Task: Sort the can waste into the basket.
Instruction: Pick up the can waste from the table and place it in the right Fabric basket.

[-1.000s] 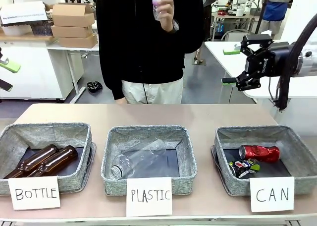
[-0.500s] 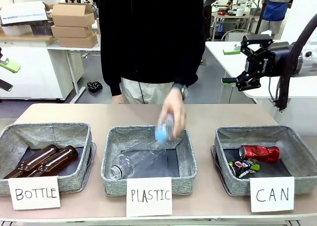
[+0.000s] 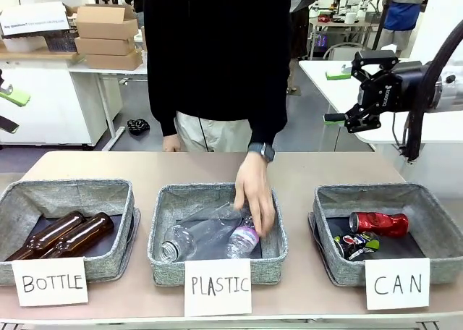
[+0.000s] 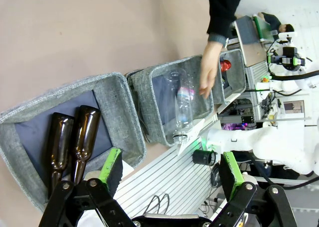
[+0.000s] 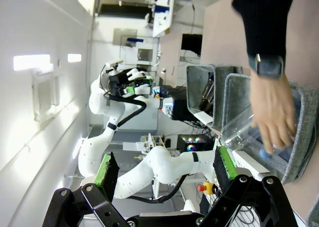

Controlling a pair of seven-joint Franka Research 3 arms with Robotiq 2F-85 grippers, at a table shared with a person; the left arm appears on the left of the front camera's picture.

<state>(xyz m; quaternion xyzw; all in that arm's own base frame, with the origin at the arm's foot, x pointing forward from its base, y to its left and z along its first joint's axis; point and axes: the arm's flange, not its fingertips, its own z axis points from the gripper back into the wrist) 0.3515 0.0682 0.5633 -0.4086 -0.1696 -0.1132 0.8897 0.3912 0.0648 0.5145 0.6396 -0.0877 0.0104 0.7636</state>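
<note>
My right claw (image 3: 346, 120) hangs high over table's right end, fingers spread, empty. My left claw (image 4: 169, 170) likewise wide open, empty, above BOTTLE bin (image 4: 117, 105). Red can (image 3: 378, 223) and crushed can (image 3: 354, 244) lie side by side in CAN basket (image 3: 434, 221). Person's hand (image 3: 256, 194) sets plastic bottle (image 3: 244, 240) into middle bin (image 3: 275, 229).

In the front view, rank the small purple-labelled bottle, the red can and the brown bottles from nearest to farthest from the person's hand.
1. Small purple-labelled bottle: at the fingertips of the person's hand, middle bin.
2. Red can: right bin, behind the CAN sign.
3. Brown bottles: left bin, farthest.
</note>
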